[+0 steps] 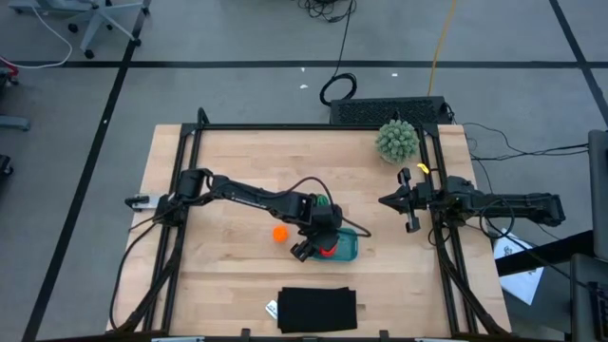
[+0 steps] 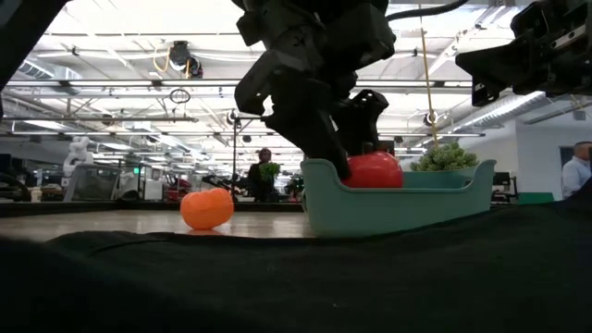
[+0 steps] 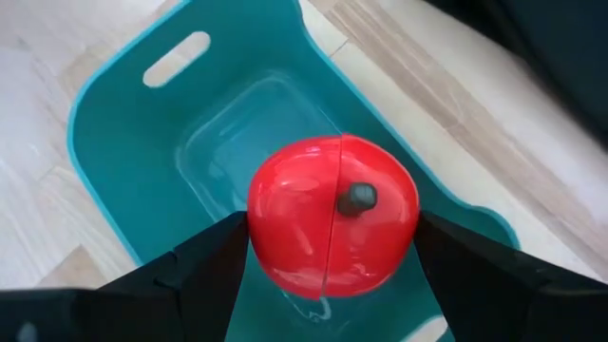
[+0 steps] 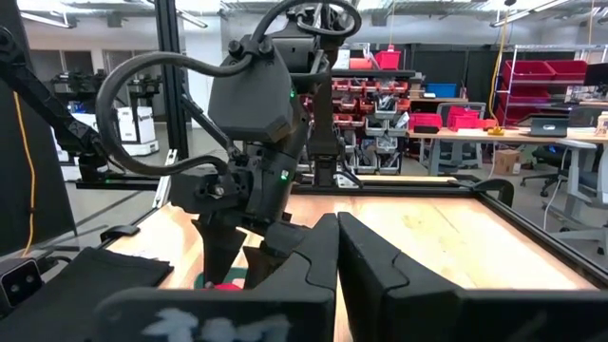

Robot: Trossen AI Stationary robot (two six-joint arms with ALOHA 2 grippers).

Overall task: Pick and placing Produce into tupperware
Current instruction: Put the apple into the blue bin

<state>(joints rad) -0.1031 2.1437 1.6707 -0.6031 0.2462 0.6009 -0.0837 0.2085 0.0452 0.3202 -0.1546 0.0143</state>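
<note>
The red tomato (image 3: 332, 228) is between the fingers of my left gripper (image 3: 332, 249), over the inside of the teal tupperware (image 3: 123, 142), which lies on the table near its middle (image 1: 350, 249). In the low view the tomato (image 2: 373, 171) shows above the tupperware's rim (image 2: 398, 203). The orange ball (image 1: 280, 233) rests on the table just left of the tupperware and also shows in the low view (image 2: 206, 208). The watermelon is partly hidden under my left arm, just beyond the tupperware. My right gripper (image 1: 385, 201) is shut and hovers at the table's right side, touching nothing. My left gripper pinches the red tomato between its two fingers, one on each opposite side (image 3: 255, 228). The fingers (image 3: 214, 261) come from above, pointing down into the tupperware. The tomato's dark stem end (image 3: 357, 198) faces the wrist. Whether the tomato rests on the tupperware's floor, I cannot tell.
A pale-green spiky ball (image 1: 397, 140) sits at the table's far right corner. A black flat rectangle (image 1: 318, 309) lies at the near edge. The metal frame rails (image 1: 442, 247) run along the table's sides. Bare wood lies between the watermelon and the far edge.
</note>
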